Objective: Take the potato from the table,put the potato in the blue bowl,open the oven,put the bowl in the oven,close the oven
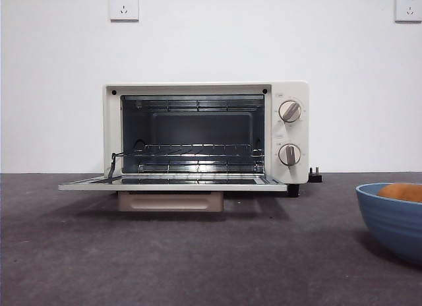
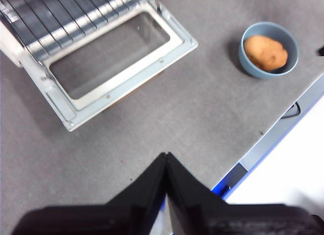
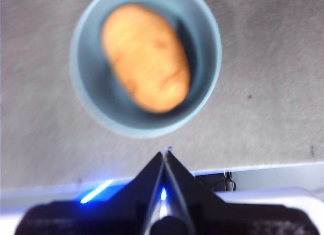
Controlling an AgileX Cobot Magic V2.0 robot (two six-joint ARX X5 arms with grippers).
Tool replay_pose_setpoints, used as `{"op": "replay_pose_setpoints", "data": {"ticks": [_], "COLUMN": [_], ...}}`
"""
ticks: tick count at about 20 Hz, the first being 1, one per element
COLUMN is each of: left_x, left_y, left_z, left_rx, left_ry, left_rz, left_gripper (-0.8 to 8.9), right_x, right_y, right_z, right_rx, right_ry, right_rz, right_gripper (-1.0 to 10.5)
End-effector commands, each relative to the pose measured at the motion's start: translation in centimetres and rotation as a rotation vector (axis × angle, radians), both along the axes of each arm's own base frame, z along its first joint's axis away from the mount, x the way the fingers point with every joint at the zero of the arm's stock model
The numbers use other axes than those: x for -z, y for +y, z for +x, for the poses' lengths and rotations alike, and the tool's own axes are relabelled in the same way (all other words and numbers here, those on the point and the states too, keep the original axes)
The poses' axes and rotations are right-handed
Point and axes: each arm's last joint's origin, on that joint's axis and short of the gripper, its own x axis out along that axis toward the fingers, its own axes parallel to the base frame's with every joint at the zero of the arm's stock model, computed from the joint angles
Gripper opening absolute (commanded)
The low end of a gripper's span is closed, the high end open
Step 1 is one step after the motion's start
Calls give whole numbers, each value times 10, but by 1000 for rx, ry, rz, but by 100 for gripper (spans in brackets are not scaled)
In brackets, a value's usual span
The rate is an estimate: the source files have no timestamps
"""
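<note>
The cream-white oven [image 1: 206, 131] stands at the back middle of the table [image 1: 198, 260], its door [image 1: 171, 184] folded down flat and the wire rack showing inside. The same open door [image 2: 116, 57] shows in the left wrist view. The orange-brown potato [image 3: 146, 56] lies inside the blue bowl [image 3: 91, 101], which stands on the table at the front view's right edge [image 1: 395, 217]. My right gripper [image 3: 165, 155] hangs shut high above the bowl's near rim, holding nothing. My left gripper [image 2: 166, 156] is shut too, above bare table in front of the oven door, well away from the bowl [image 2: 253, 68].
A black plug [image 1: 315, 176] lies beside the oven's right foot. Two wall sockets [image 1: 124, 5] sit high on the white wall behind. The table's front edge [image 2: 273, 139] runs close to the bowl.
</note>
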Motion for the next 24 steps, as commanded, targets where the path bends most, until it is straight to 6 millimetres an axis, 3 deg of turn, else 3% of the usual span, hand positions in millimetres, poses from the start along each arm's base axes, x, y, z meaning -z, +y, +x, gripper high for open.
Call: {"op": "replay_pose_setpoints", "data": {"ticks": [1,3,6,9,20,22,24], "left_x": [-3,-7,-10,-11,-10,-10,-10], "left_y": [5,11,18,18,17,17,17], "left_z": [-9,-19,-29,-30,-27,-27,-27], "left_rx": [8,-4,-7,-9,-12,-12,-12], "left_ry": [-33,-69,-98,-100,-91,-91,-91], "left_rz": [-9,-15,-37,-40,-37,-37,-37], "left_gripper": [-5,-6,-6,-6,-6,-6,-6], "right_x": [11,16,20,26,63,72,77], "right_y": [-7,-18,-33,-37,-33,-32,-32], "right_z": [14,24,34,43,79,85,89], "right_rx": [25,70,111,104,90,85,87], "right_ry": [47,70,88,108,207,242,238], "right_rz": [-47,-62,-10,-6,-4,-12,-24], "right_gripper": [21,107,107,260,248,202,-28]}}
